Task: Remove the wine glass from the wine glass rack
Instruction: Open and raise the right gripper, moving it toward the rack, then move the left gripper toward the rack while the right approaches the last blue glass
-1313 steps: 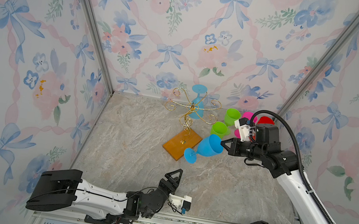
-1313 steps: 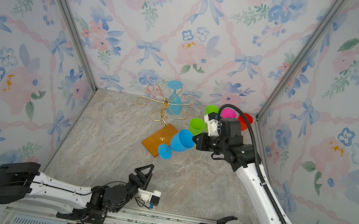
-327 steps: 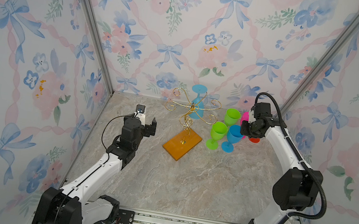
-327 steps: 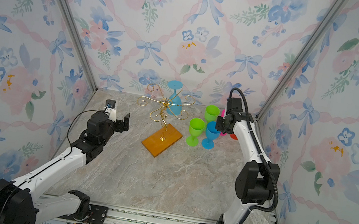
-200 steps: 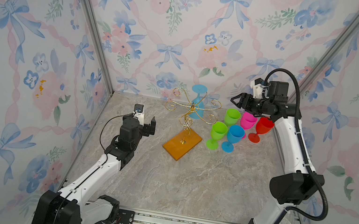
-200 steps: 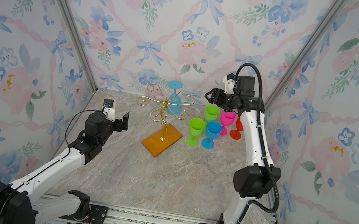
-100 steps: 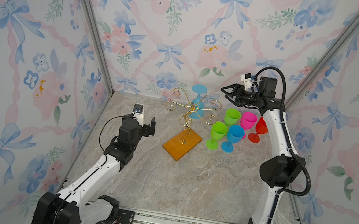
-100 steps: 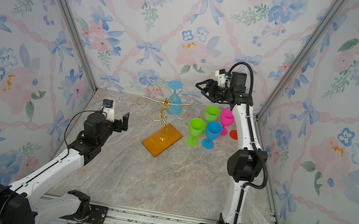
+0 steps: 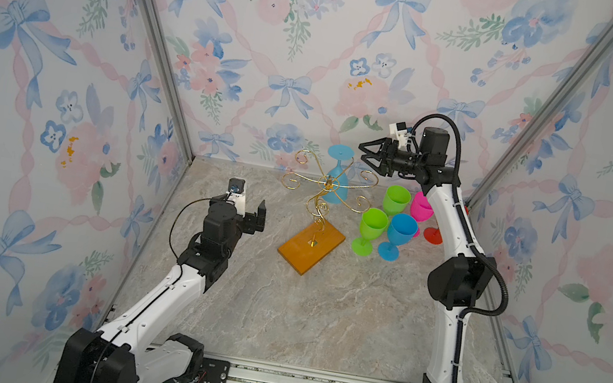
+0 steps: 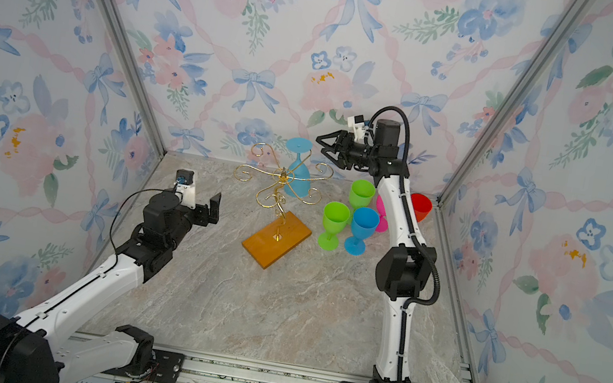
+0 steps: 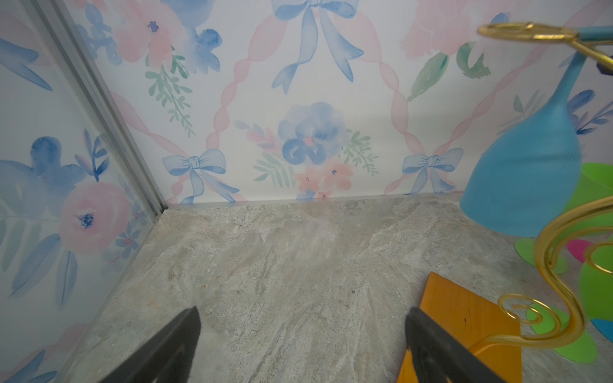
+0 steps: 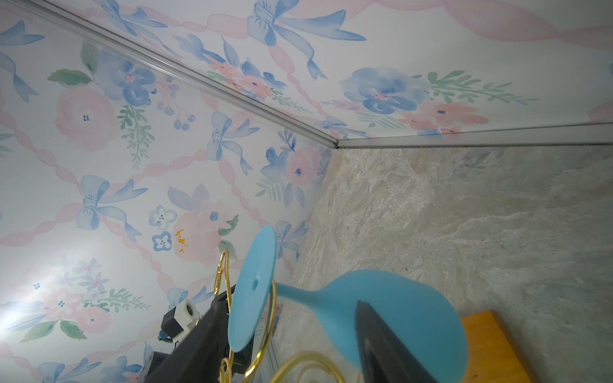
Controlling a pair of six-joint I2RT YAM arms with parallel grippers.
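A light blue wine glass (image 9: 336, 183) (image 10: 297, 177) hangs upside down from a rear arm of the gold wire wine glass rack (image 9: 314, 202) (image 10: 274, 195), which stands on an orange-brown base (image 9: 311, 244). My right gripper (image 9: 362, 151) (image 10: 320, 144) is open and level with the glass's foot, close on its right. In the right wrist view the stem lies between the gripper's (image 12: 295, 305) fingers, and one finger (image 12: 381, 341) overlaps the bowl (image 12: 408, 298). I cannot tell whether they touch. My left gripper (image 9: 254, 219) (image 11: 302, 311) is open and empty, left of the rack.
Several coloured glasses stand upright right of the rack: two green (image 9: 373, 225) (image 9: 396, 199), a blue (image 9: 401, 229), a pink (image 9: 420, 207) and a red (image 10: 419, 207) behind the right arm. Flowered walls close in the back and both sides.
My right gripper has swung left from above the standing glasses to the hanging glass's foot, and its jaws have opened. The left arm has risen and moved to the left of the rack.
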